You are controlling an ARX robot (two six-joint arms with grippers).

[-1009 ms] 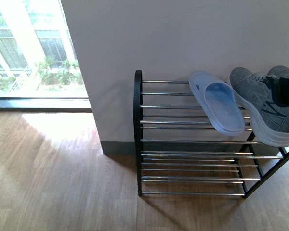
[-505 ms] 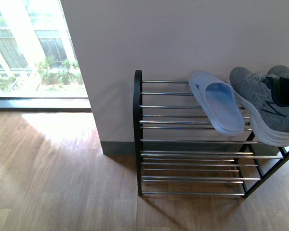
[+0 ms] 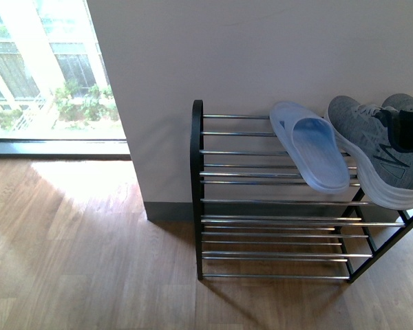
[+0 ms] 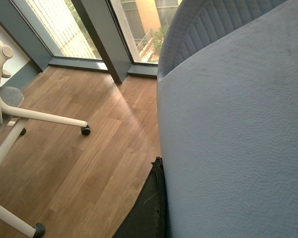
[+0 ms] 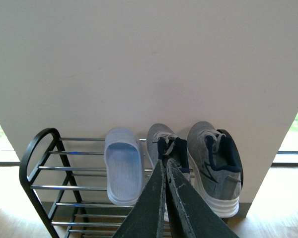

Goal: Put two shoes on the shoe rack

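Shoe rack point(image 3: 275, 199), black side frames with chrome bars, stands on the wood floor point(image 3: 89, 261) against the wall. Its top shelf carries a pale blue slipper point(image 3: 308, 152) and, beside it, two grey sneakers point(image 5: 198, 163) with white soles.

A pale blue slipper point(image 3: 308, 155) lies tilted near a white wall point(image 3: 261, 55), beside a bright window point(image 3: 41, 69) over wooden floor point(image 3: 76, 261), while a white wheeled chair base point(image 4: 20, 119) stands elsewhere.
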